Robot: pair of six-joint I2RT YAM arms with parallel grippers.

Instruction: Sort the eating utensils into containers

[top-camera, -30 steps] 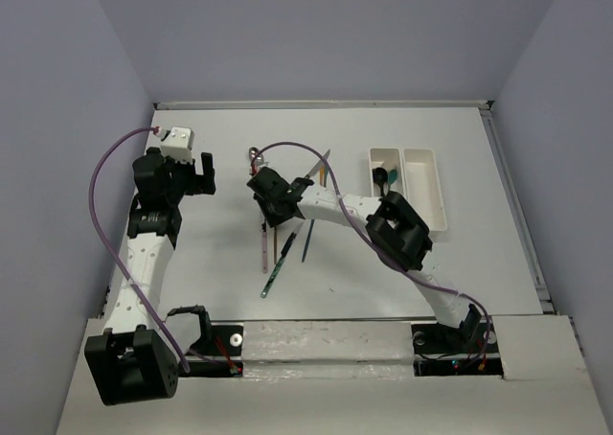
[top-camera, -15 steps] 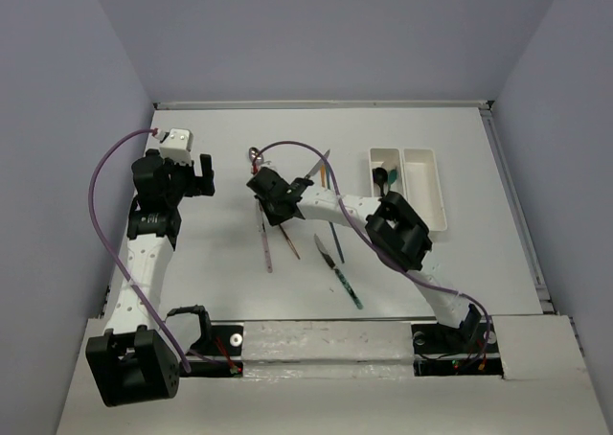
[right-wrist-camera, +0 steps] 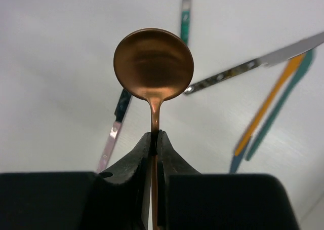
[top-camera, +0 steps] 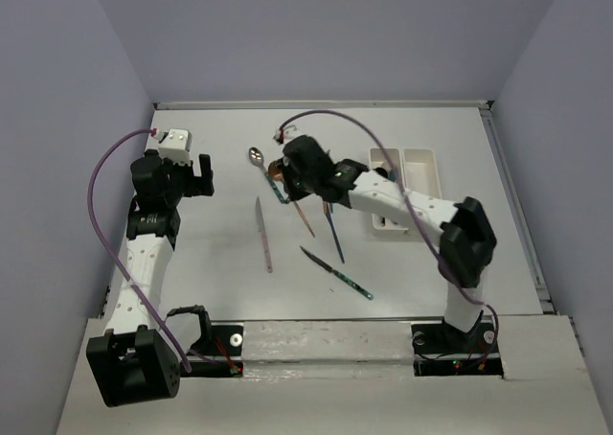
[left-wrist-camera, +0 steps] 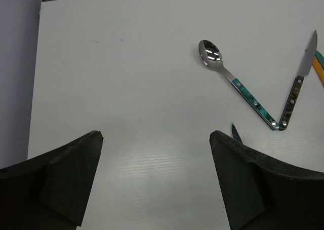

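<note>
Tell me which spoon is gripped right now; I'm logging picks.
The copper spoon, pinched at its handle by the right gripper; the teal-handled silver spoon lies free on the table.

Copper spoon [right-wrist-camera: 153,63] (white trays [top-camera: 427,188])

I can read no text, label, brand, number or sign in any of my camera views here.

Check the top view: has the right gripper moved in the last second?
Yes. The right gripper, shut on the copper spoon, has shifted toward the far edge of the table and slightly nearer the white trays.
</note>
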